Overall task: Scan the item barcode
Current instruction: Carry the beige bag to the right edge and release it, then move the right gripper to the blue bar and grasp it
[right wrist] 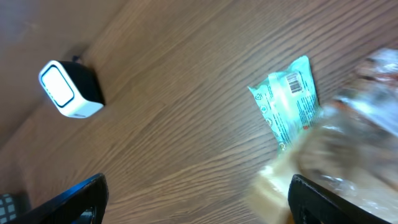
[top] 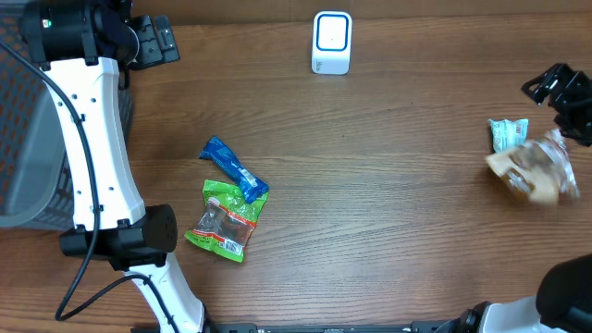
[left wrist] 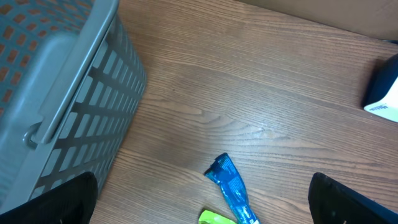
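Note:
The white barcode scanner (top: 331,42) stands at the back middle of the table and also shows as the scanner (right wrist: 68,90) in the right wrist view. My right gripper (top: 555,88) (right wrist: 199,202) is open at the far right, with nothing between its fingers. Just below it falls a clear bag of tan food (top: 535,171) (right wrist: 348,143), blurred, partly in front of a teal packet (top: 507,134) (right wrist: 289,102) whose barcode faces up. My left gripper (top: 157,42) (left wrist: 202,205) hangs open at the back left, above a blue wrapper (top: 233,168) (left wrist: 231,186) and a green packet (top: 225,218) (left wrist: 214,218).
A grey slatted basket (top: 18,139) (left wrist: 56,93) stands at the left edge, beside the left arm. The scanner's corner (left wrist: 382,93) shows at the right of the left wrist view. Bare wood lies between the two groups of items.

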Action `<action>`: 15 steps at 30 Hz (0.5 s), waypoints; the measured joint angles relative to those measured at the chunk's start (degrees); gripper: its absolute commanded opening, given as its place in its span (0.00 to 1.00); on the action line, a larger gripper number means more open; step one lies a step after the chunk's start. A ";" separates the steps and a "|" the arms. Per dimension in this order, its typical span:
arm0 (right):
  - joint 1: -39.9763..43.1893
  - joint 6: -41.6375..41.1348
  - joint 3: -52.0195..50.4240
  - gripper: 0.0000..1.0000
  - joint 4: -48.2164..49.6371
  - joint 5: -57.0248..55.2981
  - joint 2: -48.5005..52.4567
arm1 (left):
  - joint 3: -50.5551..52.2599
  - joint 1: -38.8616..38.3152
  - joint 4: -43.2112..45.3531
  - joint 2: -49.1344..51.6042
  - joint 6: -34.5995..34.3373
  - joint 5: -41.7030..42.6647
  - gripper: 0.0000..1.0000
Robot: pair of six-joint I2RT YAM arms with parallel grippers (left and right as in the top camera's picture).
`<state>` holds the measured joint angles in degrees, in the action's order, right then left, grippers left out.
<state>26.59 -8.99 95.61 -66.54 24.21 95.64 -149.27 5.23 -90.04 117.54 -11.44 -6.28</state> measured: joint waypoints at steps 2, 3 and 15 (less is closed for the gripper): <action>-0.02 0.00 0.13 0.88 -0.74 0.57 -0.46 | 0.00 0.00 0.00 0.00 0.00 0.00 1.00; -0.15 -0.07 0.13 0.88 -0.98 1.16 -0.44 | 0.00 0.00 -0.02 0.00 0.00 0.00 1.00; -30.16 -0.04 -1.95 0.97 14.64 6.75 2.36 | 0.00 0.00 -0.02 0.00 0.00 0.02 1.00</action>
<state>-3.57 -9.04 93.67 -51.90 30.96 98.00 -149.27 5.23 -90.06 117.54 -11.44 -6.26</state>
